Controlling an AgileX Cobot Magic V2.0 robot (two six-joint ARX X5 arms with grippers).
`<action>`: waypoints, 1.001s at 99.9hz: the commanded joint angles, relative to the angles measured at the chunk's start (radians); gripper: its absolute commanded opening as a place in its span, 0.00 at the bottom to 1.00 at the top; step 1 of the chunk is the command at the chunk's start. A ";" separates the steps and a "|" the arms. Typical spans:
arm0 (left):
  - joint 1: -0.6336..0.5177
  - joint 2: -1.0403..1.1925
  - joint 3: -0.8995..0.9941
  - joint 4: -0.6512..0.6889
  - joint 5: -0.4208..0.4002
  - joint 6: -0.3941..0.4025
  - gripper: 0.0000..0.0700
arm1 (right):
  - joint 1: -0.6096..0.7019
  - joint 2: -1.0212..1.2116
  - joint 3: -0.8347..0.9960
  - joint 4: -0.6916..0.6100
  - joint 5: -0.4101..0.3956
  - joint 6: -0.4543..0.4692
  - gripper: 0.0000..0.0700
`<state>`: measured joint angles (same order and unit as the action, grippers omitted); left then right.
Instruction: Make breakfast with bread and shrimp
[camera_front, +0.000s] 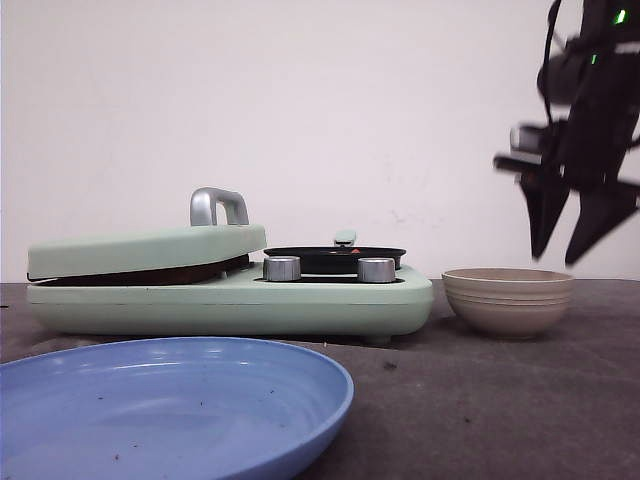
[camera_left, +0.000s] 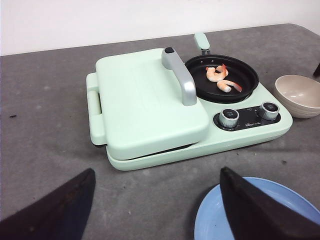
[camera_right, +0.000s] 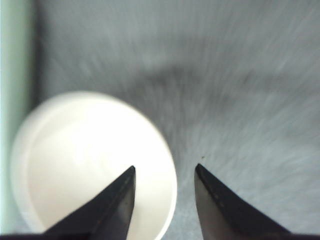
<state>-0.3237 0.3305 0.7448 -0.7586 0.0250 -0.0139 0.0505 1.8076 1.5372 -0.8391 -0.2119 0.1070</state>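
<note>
Left wrist view | 2 curled shrimp in round black pan | claws parted, empty

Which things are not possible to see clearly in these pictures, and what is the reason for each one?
- Bread: not visible in any view; the closed lid of the green cooker hides whatever lies under it.
- Shrimp: clear in the left wrist view, but in the front view the pan rim hides all but a red speck.
- Bowl: right wrist view is motion-blurred and overexposed.
- Right gripper: blurred in the front view.
</note>
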 joint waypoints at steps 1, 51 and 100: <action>-0.004 0.002 0.006 0.011 0.000 0.002 0.61 | -0.003 -0.032 0.027 0.009 0.003 -0.014 0.32; -0.004 0.002 0.006 0.012 0.000 -0.002 0.61 | 0.030 -0.362 0.026 0.032 -0.092 -0.039 0.45; -0.004 0.002 0.006 0.027 0.001 -0.032 0.61 | 0.099 -0.522 0.017 0.018 -0.114 -0.087 0.62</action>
<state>-0.3237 0.3305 0.7448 -0.7456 0.0250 -0.0338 0.1394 1.3010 1.5421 -0.8249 -0.3214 0.0444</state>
